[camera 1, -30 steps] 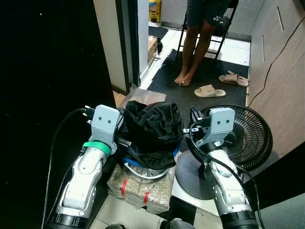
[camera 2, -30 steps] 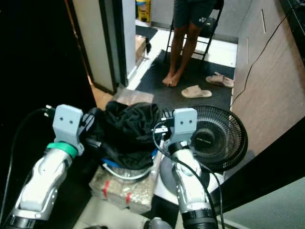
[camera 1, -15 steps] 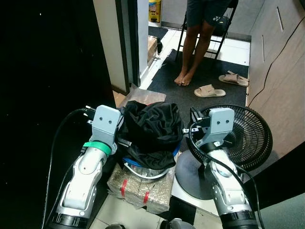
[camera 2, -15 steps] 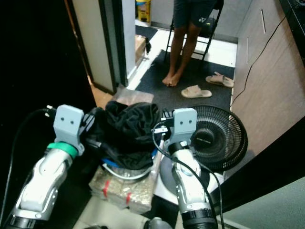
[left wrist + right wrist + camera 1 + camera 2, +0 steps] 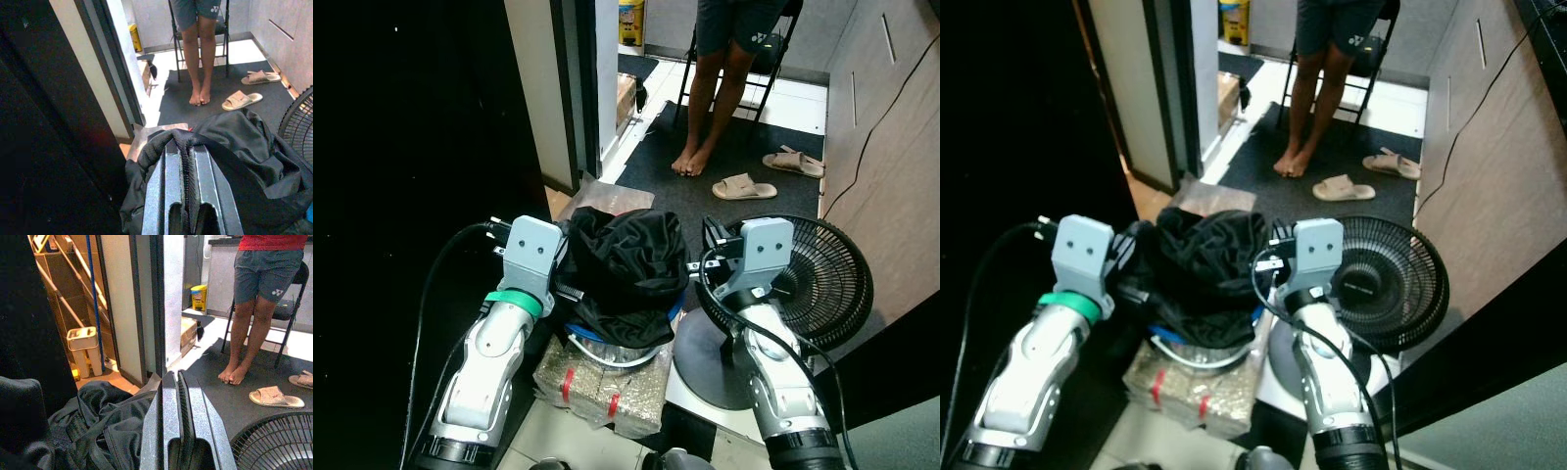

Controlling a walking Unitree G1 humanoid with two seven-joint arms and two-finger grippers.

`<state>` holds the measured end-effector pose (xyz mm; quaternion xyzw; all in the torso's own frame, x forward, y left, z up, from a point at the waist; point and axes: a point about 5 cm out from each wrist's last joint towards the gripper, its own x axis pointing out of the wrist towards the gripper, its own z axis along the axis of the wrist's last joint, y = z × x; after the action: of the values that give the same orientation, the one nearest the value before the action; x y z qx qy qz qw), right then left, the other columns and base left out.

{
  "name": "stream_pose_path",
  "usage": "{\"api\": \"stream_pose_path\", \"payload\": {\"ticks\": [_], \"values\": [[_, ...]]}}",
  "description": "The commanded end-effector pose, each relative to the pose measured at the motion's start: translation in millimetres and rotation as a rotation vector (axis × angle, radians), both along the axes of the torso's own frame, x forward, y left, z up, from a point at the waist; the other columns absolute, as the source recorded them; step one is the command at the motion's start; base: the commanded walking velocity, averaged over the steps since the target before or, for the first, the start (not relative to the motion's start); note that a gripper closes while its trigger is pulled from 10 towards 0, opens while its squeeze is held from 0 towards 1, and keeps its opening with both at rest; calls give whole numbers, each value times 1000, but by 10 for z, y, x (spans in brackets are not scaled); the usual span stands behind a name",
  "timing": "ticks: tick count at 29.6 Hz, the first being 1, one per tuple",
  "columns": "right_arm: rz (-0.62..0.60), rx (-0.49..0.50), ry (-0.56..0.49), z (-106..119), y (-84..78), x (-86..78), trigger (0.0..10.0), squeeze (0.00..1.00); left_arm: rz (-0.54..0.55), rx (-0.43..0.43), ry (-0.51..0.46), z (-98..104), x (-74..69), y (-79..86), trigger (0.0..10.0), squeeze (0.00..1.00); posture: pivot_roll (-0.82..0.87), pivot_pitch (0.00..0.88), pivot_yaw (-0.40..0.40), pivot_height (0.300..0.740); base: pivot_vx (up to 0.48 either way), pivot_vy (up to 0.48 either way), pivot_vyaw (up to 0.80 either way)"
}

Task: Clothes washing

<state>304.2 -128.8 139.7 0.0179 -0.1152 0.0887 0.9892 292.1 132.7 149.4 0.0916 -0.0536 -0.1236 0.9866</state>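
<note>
A heap of black clothes [image 5: 625, 257] fills a blue basket [image 5: 594, 344] with a white handle, which sits between my two arms. My left gripper [image 5: 185, 143] is at the heap's left side. Its fingers are shut, and a fold of the black clothes [image 5: 230, 147] lies over their tips. My right gripper [image 5: 174, 375] is at the heap's right side. Its fingers are pressed together and I see nothing between them. The black clothes [image 5: 105, 426] lie just beside and below it.
The basket rests on a plastic-wrapped package [image 5: 597, 387] with red tape. A black floor fan [image 5: 818, 279] stands close on the right. Ahead, a barefoot person [image 5: 720, 88] stands by a folding chair, with slippers [image 5: 744, 186] on the dark mat. A door frame [image 5: 563, 88] rises at the left.
</note>
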Motion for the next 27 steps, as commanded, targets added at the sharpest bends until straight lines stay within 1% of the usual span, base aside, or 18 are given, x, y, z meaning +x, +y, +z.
{"api": "stream_pose_path", "payload": {"ticks": [1, 27], "values": [[10, -4, 17, -40, 19, 4, 10000, 0, 8, 0, 14, -44, 5, 15, 10000, 0, -46, 0, 49, 740, 0, 0, 0], [6, -3, 19, -43, 15, -2, 10000, 0, 10, -2, 19, -65, -1, -1, 10000, 0, -49, 0, 47, 740, 0, 0, 0]]}}
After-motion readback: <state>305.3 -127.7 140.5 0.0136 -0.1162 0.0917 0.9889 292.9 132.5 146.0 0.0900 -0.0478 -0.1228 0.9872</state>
